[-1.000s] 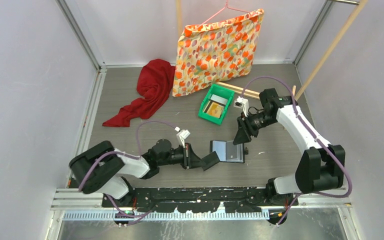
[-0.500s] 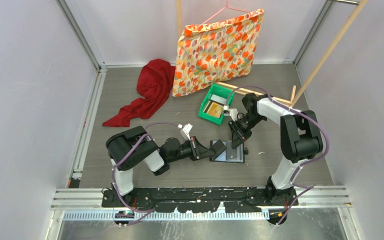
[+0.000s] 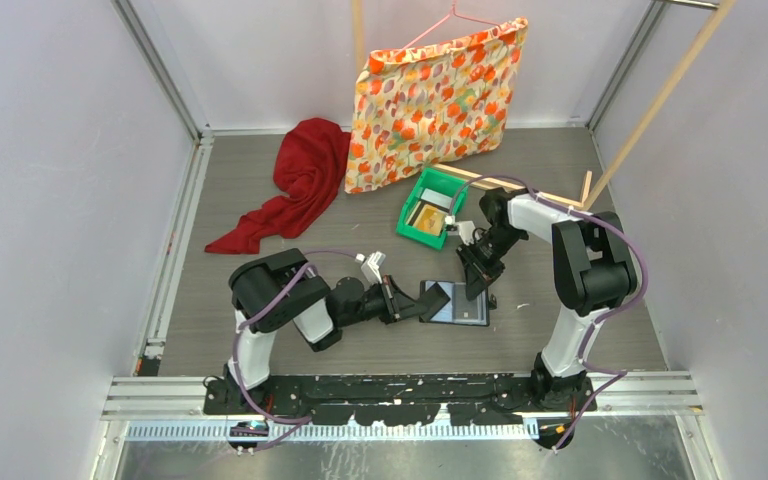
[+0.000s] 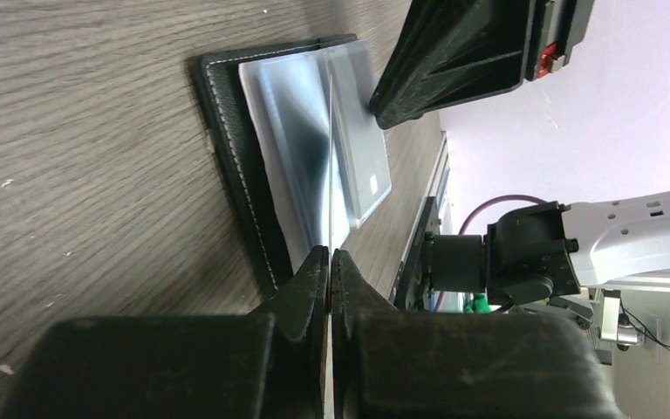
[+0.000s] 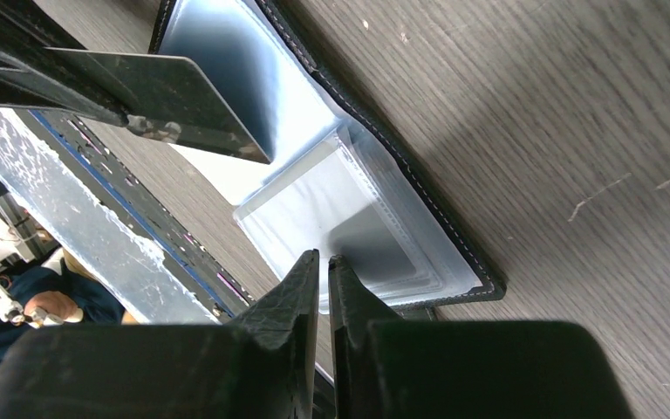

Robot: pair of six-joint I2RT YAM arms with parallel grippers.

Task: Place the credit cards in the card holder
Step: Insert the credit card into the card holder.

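left gripper (image 4: 328,255) clamped on credit card (image 5: 170,98), upper left of right-wrist frame: light, stiff, slick; pinch flat by one end. right gripper (image 5: 324,258) nearly closed over card holder (image 4: 231,157); cannot tell if gripping.

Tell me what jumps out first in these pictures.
A bright orange flowered cloth hangs at the back wall, with a red cloth heaped to its left. In the middle, the left gripper pinches a dark card over an open black card holder.
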